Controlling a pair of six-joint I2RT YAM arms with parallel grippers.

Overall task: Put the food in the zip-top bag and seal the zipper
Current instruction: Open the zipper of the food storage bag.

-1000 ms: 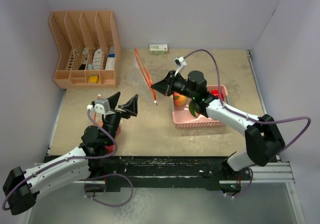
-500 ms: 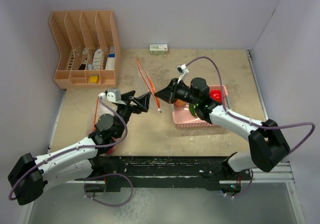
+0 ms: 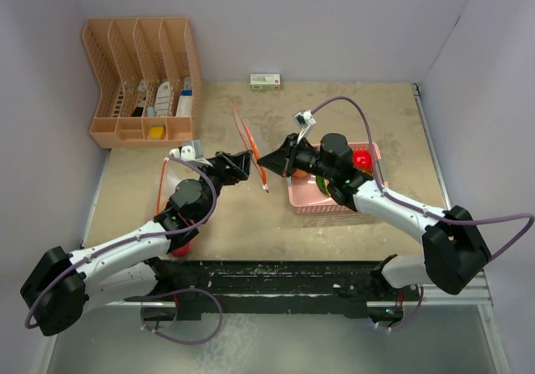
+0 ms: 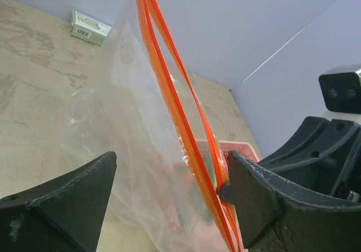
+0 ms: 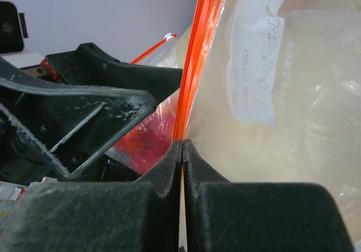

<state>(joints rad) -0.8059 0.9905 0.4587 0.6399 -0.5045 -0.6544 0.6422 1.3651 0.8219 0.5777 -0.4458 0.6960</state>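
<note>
Gleaming under the light, the food sat in a pink basket (image 3: 334, 211) on the right half of the bench (image 3: 251, 223). A glossy red apple (image 3: 361, 158) lay at the basket's far right corner and a green piece (image 3: 321, 183) near its left side. Both were partly hidden by the right arm, which reached across the basket.

Just left of the basket, the bag (image 4: 130, 94) was held up on edge in the middle of the bench. It was clear film with a white printed label on one face, and its orange zipper (image 4: 175, 105) ran along the raised edge. The two orange strips stood slightly apart along the middle and met toward the ends, leaving a narrow slit.

The right hand (image 5: 181, 150) had its fingers pressed together on the zipper strip, pinching it. The left hand (image 4: 169, 157) was spread wide, both fingers on the left side of the bag. Whether either finger touched the film could not be told. The two hands were close together, with only the bag between them.

Bare bench lay in front of the bag, toward the arm bases. More bare bench lay beyond it, up to a small box (image 3: 265, 81) near the back wall. A peach file rack (image 3: 138, 56) filled the far left corner, well apart from the bag. Walls closed the bench on the left, back and right.
</note>
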